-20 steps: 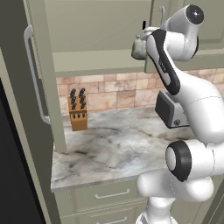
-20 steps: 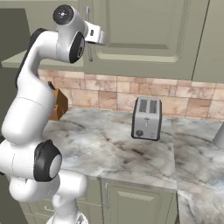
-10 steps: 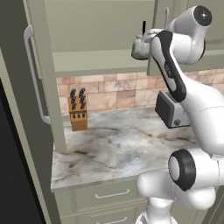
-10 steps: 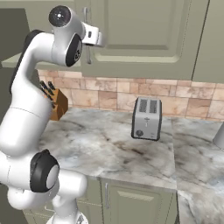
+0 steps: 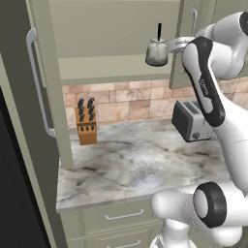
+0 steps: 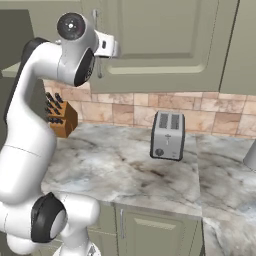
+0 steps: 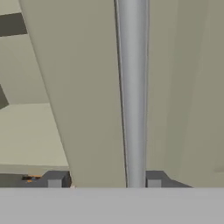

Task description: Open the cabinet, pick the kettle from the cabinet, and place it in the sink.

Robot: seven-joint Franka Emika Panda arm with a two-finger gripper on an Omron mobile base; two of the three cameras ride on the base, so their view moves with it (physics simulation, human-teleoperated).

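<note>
In the left base view the kettle (image 5: 157, 52) is partly covered on its right by the arm's hand, and whether it is gripped or merely touched cannot be told. The toaster (image 5: 193, 120) is slightly hidden behind the forearm. In the hand view only the 2 dark fingertips (image 7: 55, 179) show above the bottom band, and the silver handle (image 7: 133, 94) runs off the top edge.
</note>
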